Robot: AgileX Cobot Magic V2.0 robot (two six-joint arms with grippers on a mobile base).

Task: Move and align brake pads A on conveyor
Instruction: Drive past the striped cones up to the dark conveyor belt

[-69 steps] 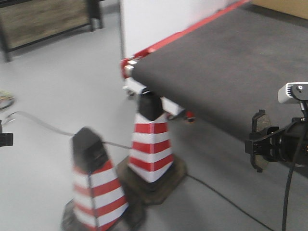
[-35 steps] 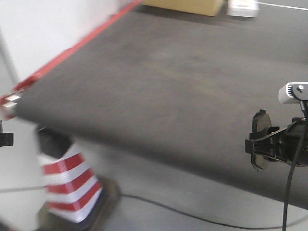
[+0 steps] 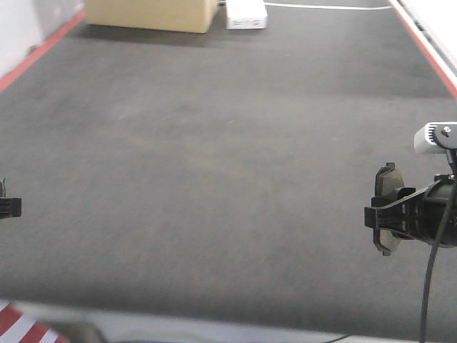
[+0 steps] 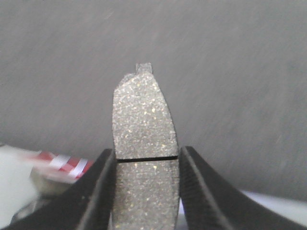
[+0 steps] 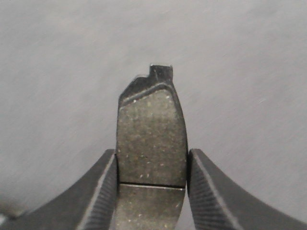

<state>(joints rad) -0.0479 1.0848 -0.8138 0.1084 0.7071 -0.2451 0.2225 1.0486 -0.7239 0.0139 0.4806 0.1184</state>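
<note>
A wide stretch of the conveyor (image 3: 214,179) is seen in the front view, its dark carpet-like belt bordered by a red edge strip (image 3: 36,53) on the left and another on the right. At the conveyor's far end a tan cardboard box (image 3: 150,14) is set, with a small white box (image 3: 246,14) just beside it. Past the conveyor's near left corner the red and white bands of a traffic cone (image 3: 18,325) are glimpsed. The belt surface between these things is shown bare.

The right gripper (image 3: 382,218) is held over the conveyor's near right part and is clamped on the right pad (image 3: 388,187). A white camera housing (image 3: 435,137) is mounted above it and a black cable (image 3: 428,286) is hung below. In this view the right pad is stood on end, its long axis roughly upright. In the right wrist view the same pad is pinched between the two ribbed fingers (image 5: 103,191), the notched tab is pointed to the top of the picture, and the cross groove is set just below the fingertips.

Only a sliver of the left gripper (image 3: 7,207) is seen at the conveyor's near left side. In the left wrist view it is clenched on the left pad (image 4: 144,139), whose speckled face is turned to the camera. The long axis is run up the picture, the tab uppermost, the groove level with the fingertips, with the conveyor behind it.
</note>
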